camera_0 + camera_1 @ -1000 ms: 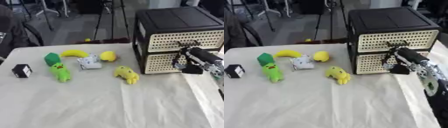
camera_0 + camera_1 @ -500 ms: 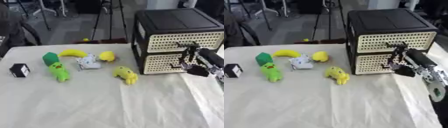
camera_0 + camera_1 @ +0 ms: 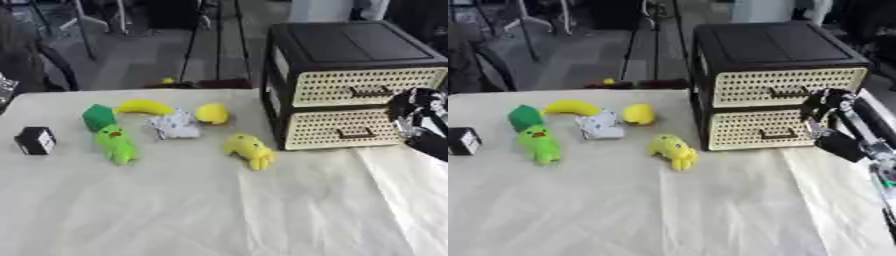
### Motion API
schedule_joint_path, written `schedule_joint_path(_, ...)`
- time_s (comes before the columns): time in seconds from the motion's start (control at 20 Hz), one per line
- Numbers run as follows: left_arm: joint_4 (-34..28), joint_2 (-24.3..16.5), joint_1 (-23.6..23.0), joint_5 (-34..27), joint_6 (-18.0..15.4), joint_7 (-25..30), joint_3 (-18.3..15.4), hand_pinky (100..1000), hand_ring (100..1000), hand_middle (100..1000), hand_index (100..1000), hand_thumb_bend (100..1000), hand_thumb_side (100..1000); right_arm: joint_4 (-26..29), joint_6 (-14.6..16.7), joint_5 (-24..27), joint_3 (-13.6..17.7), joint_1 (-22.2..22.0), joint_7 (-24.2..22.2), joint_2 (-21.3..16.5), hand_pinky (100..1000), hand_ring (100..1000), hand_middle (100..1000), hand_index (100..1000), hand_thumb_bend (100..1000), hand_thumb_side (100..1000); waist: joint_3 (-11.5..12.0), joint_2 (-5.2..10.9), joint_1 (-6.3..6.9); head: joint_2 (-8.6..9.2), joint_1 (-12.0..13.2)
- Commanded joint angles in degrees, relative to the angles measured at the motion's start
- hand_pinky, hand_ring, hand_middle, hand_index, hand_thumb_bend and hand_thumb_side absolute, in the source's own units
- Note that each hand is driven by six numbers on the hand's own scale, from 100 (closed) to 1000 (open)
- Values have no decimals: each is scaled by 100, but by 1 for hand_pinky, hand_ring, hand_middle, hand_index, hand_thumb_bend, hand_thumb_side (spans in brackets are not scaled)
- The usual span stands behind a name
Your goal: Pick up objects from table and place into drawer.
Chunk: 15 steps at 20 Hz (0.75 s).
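Right eye view: hand (image 3: 826,116) beside drawer (image 3: 773,128).

drawer unit (image 3: 776,55): black frame, two cream perforated drawers with dark handles, both look closed, sits at the far right of the table
banana (image 3: 144,106): yellow, lying flat
lemon-ish thing (image 3: 211,113): small yellow round lump, just right of the banana
green toy (image 3: 114,142): bright green plush, lying down
yellow toy (image 3: 250,150): plush, nearest the drawers
black cube (image 3: 35,140): far left, on its own
pale crumpled thing (image 3: 174,125): between banana and yellow toy
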State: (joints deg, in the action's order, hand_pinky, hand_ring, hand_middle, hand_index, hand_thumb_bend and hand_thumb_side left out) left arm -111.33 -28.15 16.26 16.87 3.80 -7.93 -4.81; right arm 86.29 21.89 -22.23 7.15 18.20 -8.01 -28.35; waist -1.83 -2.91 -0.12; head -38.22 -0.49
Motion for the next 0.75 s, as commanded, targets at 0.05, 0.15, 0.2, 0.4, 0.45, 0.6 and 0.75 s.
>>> schedule_joint_path(0.05, 8, -46, 2, 33, -84, 43, -84, 674, 473, 584, 735, 699, 767, 461, -112, 311, 157, -98, -56, -12, 247, 481, 628, 591, 100, 743, -21, 60, -7, -19, 17)
schedule_joint_path(0.15, 57, -44, -41, 51, -135, 82, -95, 675, 469, 582, 735, 695, 769, 604, -173, 475, 177, -208, -72, 52, 242, 476, 620, 589, 100, 756, -45, 50, -7, -26, 42)
schedule_joint_path(0.2, 74, -42, -55, 57, -165, 103, -97, 675, 468, 581, 736, 693, 769, 651, -199, 565, 174, -261, -77, 70, 239, 473, 618, 591, 100, 762, -55, 49, -11, -25, 32)
schedule_joint_path(0.4, 128, -27, -88, 74, -270, 148, -133, 676, 463, 576, 736, 691, 768, 818, -213, 814, 135, -422, -117, 86, 239, 472, 617, 589, 100, 767, -67, 34, -16, -8, 51)
schedule_joint_path(0.45, 143, -22, -102, 75, -283, 151, -137, 676, 462, 575, 736, 690, 768, 852, -209, 859, 130, -452, -119, 94, 239, 472, 617, 589, 100, 768, -73, 33, -16, -12, 49)
schedule_joint_path(0.6, 170, -20, -120, 78, -321, 174, -136, 678, 461, 573, 737, 689, 767, 928, -191, 1024, 109, -528, -106, 104, 237, 468, 615, 589, 100, 772, -75, 26, -17, -13, 42)
schedule_joint_path(0.75, 179, -16, -134, 70, -351, 182, -135, 678, 460, 572, 737, 688, 767, 969, -169, 1135, 89, -549, -104, 108, 237, 468, 615, 589, 100, 772, -81, 26, -18, -19, 32)
